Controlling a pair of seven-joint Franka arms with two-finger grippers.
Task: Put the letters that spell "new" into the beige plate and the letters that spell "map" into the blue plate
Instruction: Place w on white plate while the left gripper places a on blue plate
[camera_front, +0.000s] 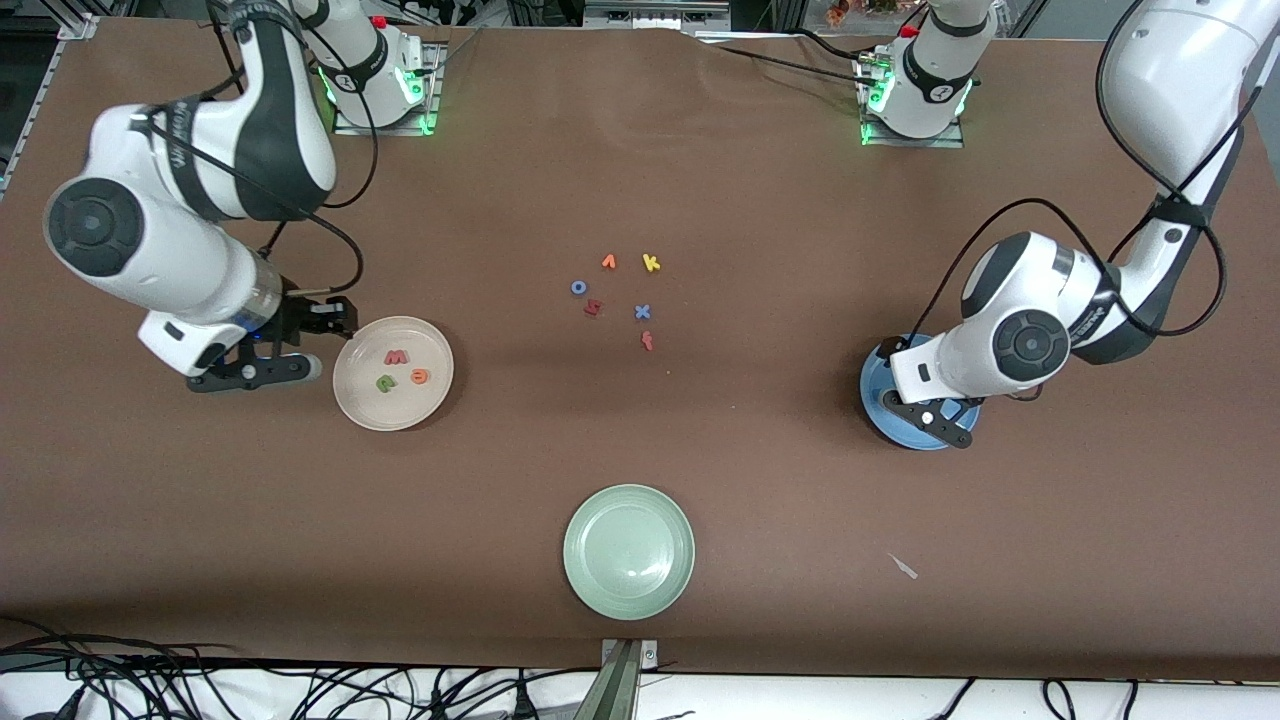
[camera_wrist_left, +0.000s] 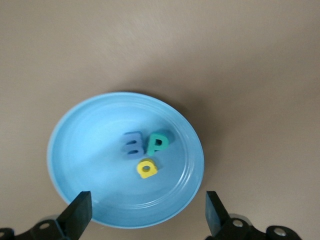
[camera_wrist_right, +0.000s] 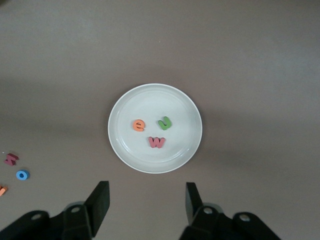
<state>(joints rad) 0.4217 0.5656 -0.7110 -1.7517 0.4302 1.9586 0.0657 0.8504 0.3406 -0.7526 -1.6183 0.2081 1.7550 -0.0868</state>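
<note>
The beige plate (camera_front: 362, 400) lies toward the right arm's end of the table. In it are a pink-red w (camera_front: 397, 357), a green n (camera_front: 386, 382) and an orange e (camera_front: 420, 376). My right gripper (camera_front: 318, 342) is beside that plate, open and empty. The right wrist view shows the beige plate (camera_wrist_right: 150, 102) with the e (camera_wrist_right: 139, 125), n (camera_wrist_right: 165, 122) and w (camera_wrist_right: 157, 142) ahead of the right gripper (camera_wrist_right: 147, 202). My left gripper (camera_wrist_left: 146, 216) hangs open over the blue plate (camera_wrist_left: 90, 150), which holds a light-blue m (camera_wrist_left: 132, 145), a teal p (camera_wrist_left: 158, 143) and a yellow a (camera_wrist_left: 147, 168). In the front view the left arm covers most of the blue plate (camera_front: 878, 400).
Several loose letters lie mid-table: a blue o (camera_front: 578, 287), a yellow k (camera_front: 651, 263), a dark red h (camera_front: 593, 308), a blue x (camera_front: 642, 312), an orange-red f (camera_front: 648, 341). A pale green plate (camera_front: 629, 550) sits nearest the front camera. A small scrap (camera_front: 904, 567) lies near it.
</note>
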